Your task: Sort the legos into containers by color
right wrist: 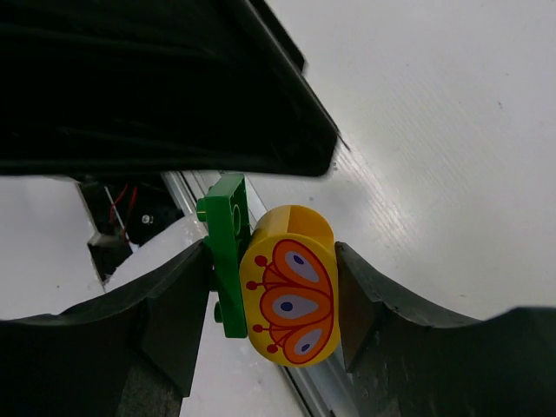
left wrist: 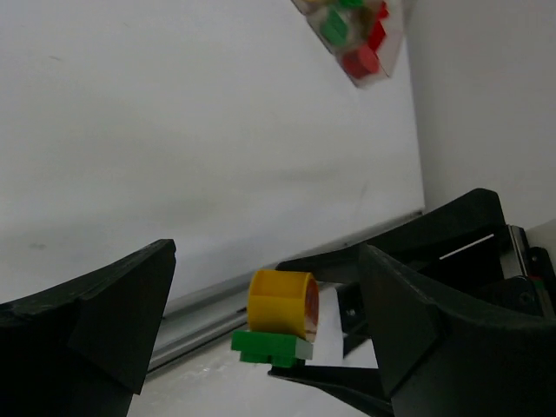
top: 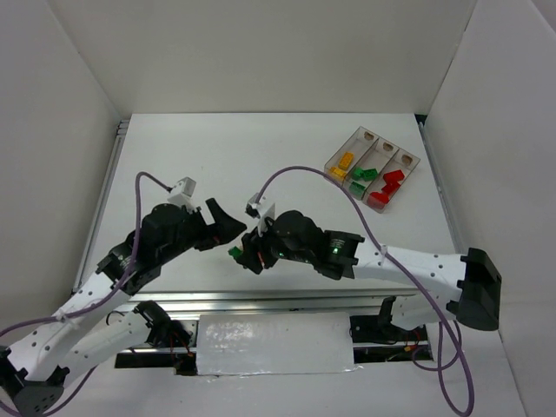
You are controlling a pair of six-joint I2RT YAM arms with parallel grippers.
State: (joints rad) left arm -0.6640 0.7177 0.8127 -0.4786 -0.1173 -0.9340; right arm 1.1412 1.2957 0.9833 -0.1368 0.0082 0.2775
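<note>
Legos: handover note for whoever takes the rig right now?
Right gripper: shut on a yellow rounded brick with a butterfly print and the green plate that looks stuck to it, one jaw on each.
Left gripper: open, jaws wide, facing that pair, not touching.
Tray at far right: yellow bricks in the left compartment, green bricks in the middle, red bricks in the right.
Left to do: probably pull the pair apart, then put each piece in with its colour.
</note>
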